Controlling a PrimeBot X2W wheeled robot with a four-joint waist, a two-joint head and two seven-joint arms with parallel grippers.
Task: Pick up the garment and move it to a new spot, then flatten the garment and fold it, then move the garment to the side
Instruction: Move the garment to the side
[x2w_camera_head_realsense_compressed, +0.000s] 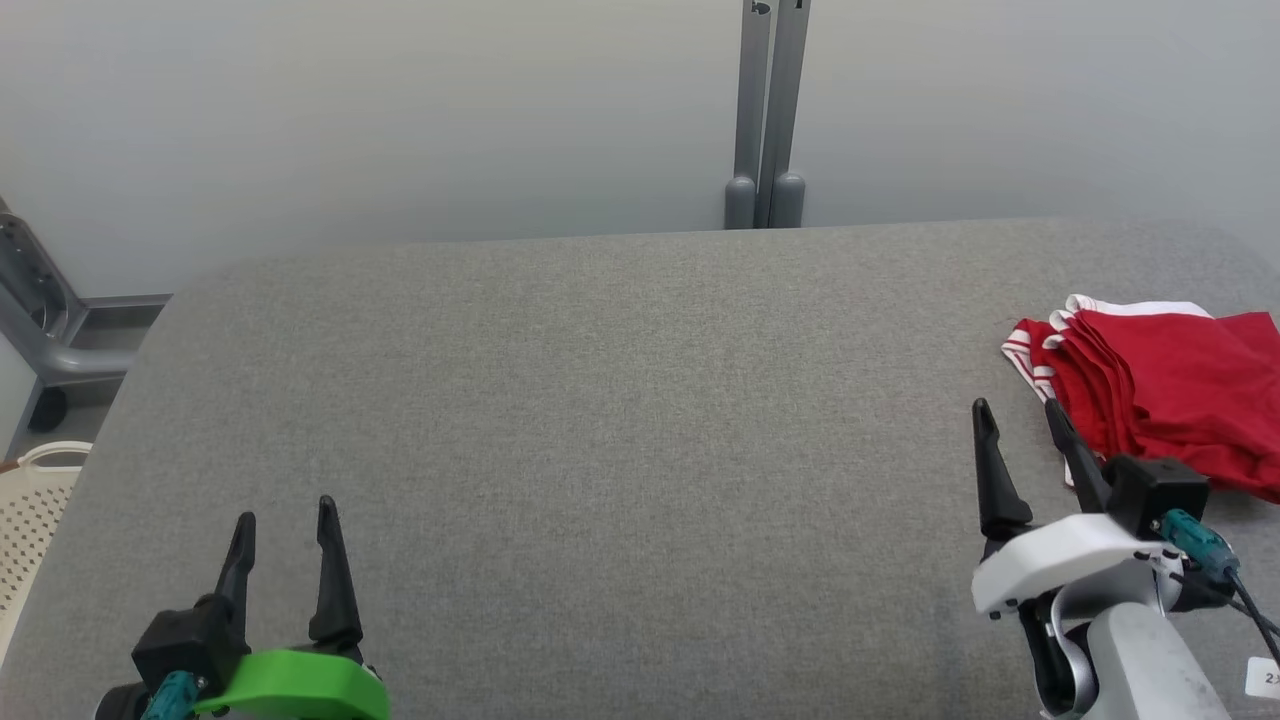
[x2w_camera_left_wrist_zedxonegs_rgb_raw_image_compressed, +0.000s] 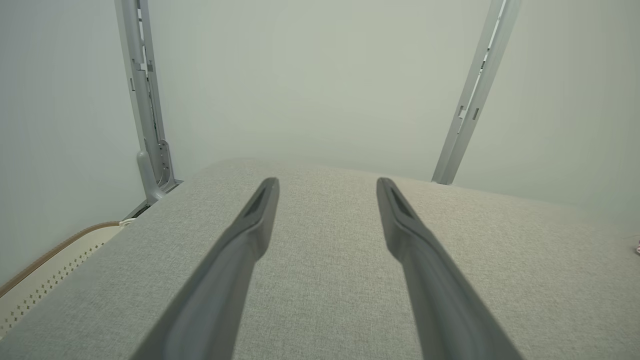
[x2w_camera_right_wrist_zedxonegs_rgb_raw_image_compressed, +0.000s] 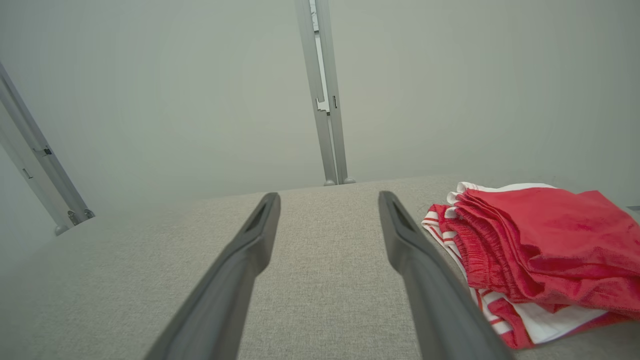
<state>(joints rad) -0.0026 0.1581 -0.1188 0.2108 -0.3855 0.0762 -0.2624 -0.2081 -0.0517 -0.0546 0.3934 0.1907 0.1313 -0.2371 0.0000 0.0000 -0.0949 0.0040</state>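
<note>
The garment (x2w_camera_head_realsense_compressed: 1160, 390) is red with white striped trim and lies folded in a small stack at the right edge of the grey table (x2w_camera_head_realsense_compressed: 600, 400). In the right wrist view the garment (x2w_camera_right_wrist_zedxonegs_rgb_raw_image_compressed: 540, 250) sits just right of my right finger. My right gripper (x2w_camera_head_realsense_compressed: 1015, 415) is open, hovering just left of the garment with nothing between its fingers. At the table's near left, my left gripper (x2w_camera_head_realsense_compressed: 285, 515) is open and empty. The left wrist view shows the left gripper (x2w_camera_left_wrist_zedxonegs_rgb_raw_image_compressed: 327, 185) over bare grey cloth.
A grey metal post (x2w_camera_head_realsense_compressed: 765, 120) stands behind the table's far edge against a pale wall. A cream perforated basket (x2w_camera_head_realsense_compressed: 30, 510) sits off the table's left side, beside a grey frame (x2w_camera_head_realsense_compressed: 40, 320). Bare table surface stretches between both grippers.
</note>
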